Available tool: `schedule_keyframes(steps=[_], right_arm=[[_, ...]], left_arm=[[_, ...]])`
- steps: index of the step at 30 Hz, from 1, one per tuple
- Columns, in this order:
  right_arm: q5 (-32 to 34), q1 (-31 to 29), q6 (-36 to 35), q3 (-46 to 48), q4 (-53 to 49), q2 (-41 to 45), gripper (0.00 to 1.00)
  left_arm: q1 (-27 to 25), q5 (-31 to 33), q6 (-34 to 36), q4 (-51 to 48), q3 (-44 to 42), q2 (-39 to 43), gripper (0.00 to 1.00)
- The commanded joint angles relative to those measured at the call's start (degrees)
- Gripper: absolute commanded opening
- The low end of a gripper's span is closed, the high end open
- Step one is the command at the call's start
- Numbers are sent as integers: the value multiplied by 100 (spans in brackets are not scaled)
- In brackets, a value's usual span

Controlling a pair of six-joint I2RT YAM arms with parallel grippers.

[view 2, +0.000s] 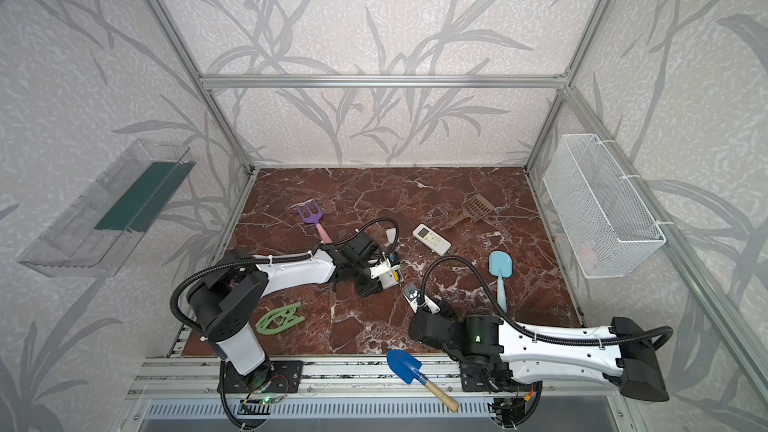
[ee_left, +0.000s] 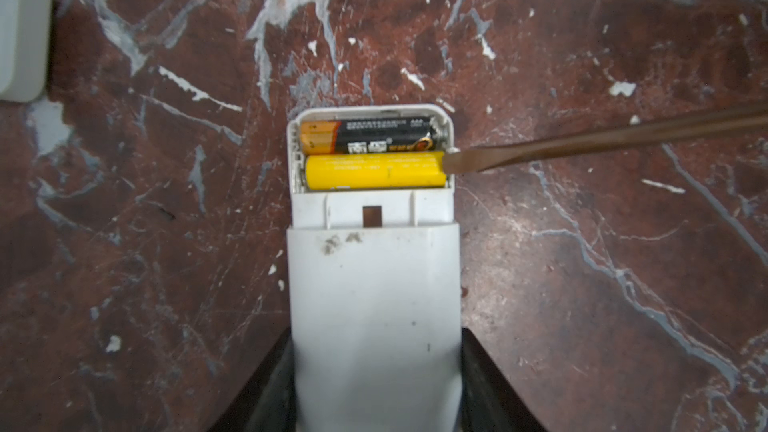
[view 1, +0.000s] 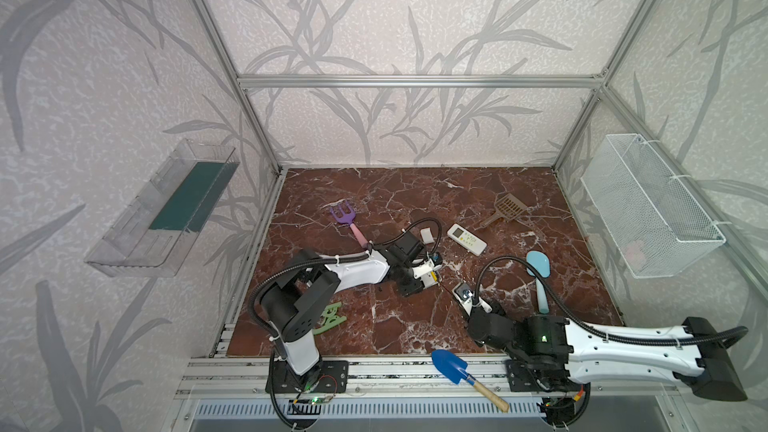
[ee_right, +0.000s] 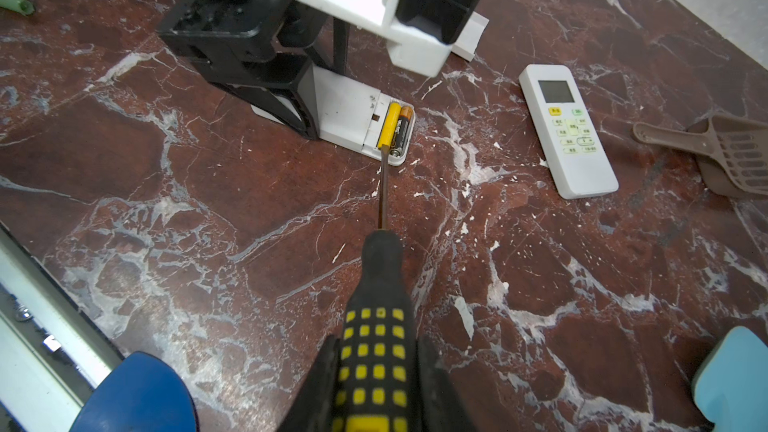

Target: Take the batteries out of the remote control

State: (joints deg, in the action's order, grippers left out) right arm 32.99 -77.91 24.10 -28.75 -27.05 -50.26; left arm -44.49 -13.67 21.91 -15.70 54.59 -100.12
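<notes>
Currently prying the batteries (ee_left: 374, 155), seated in the open bay of the remote control (ee_left: 374, 305), with the left tool (ee_left: 376, 332) clamped on its body and the right tool (ee_right: 378, 367) clenched on the screwdriver (ee_right: 376, 284); next needs gentle upward leverage.

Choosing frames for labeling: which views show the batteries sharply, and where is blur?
Left wrist view: batteries fairly sharp, their print smeared, screwdriver shaft soft. Right wrist view: batteries small but distinct, blue shovel blurred. Both top views: batteries too small to tell.
</notes>
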Motion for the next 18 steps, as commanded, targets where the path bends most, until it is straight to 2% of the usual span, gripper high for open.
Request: schedule_keyframes(steps=[1,18], right_arm=[[43,-31,95,52,114,-1,0],[97,-32,68,63,-23,236,0]], left_arm=[[-25,-103,32,59,-88,-149,37],[-26,-101,28,85,-134,-123,37]])
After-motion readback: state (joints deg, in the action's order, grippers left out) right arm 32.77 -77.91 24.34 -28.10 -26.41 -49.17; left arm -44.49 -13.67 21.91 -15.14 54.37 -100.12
